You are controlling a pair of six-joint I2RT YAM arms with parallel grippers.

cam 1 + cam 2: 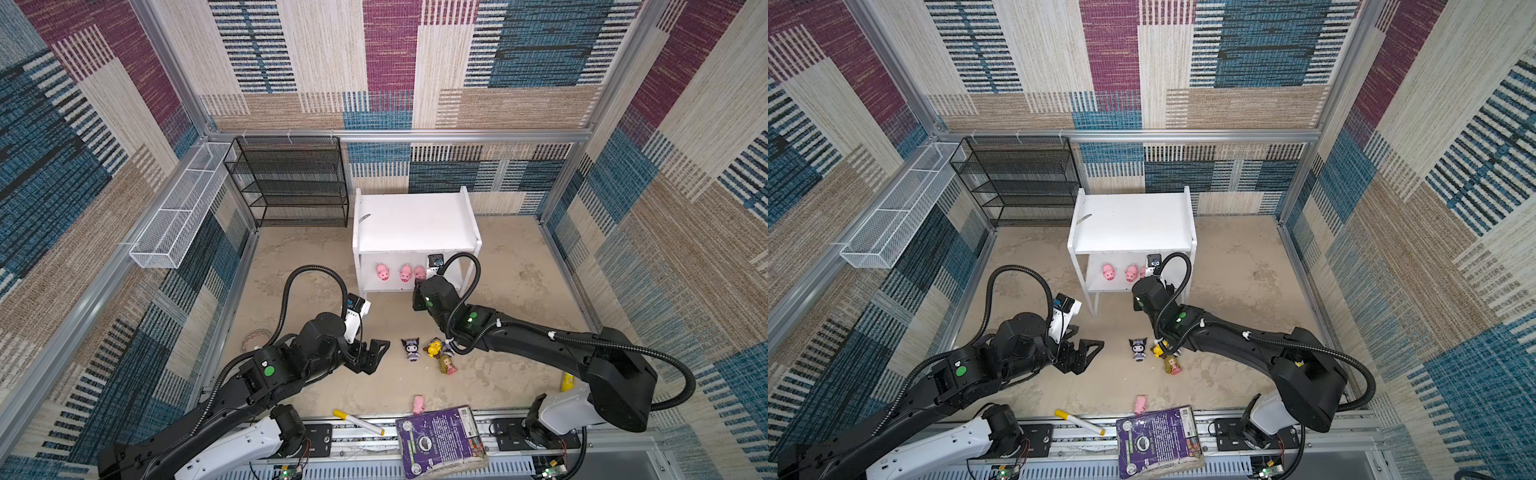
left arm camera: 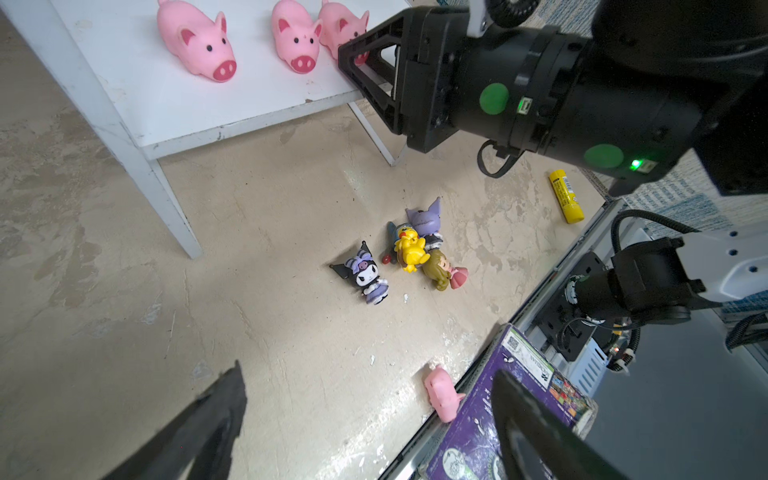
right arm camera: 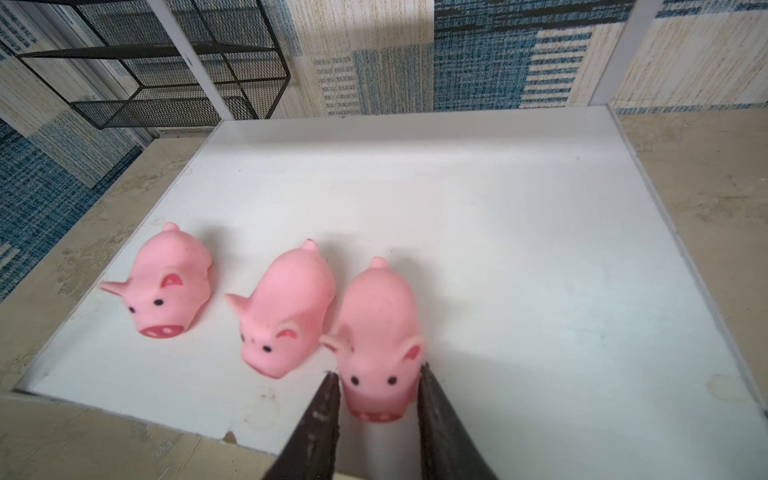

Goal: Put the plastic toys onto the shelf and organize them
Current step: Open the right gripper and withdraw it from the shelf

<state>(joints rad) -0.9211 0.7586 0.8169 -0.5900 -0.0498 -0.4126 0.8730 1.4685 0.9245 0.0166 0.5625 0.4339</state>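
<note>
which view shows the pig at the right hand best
Right wrist view: the pink plastic pig stands whole on the white shelf, flanked by the right hand. In the left wrist view that hand half hides it; both top views show it tiny, partly hidden.

Visibility limits, as I read them remotely:

- **Right gripper:** The right gripper (image 3: 378,372) shows in both wrist views; in the right one the frame edge cuts it off. Its fingers (image 3: 320,415) flank the third pig (image 3: 376,332). I cannot tell whether they press it.
- **Top views:** In both, my right arm (image 1: 436,295) covers most of that gripper, part of that pig on the shelf (image 1: 415,224), and most of the lilac eared toy (image 2: 424,216).
- **Overlap:** The yellow hooded toy (image 2: 411,249) overlaps the lilac one.
- **Left gripper:** The fingers (image 2: 208,415) of the left gripper (image 2: 368,370) are blurred and cropped.
</note>
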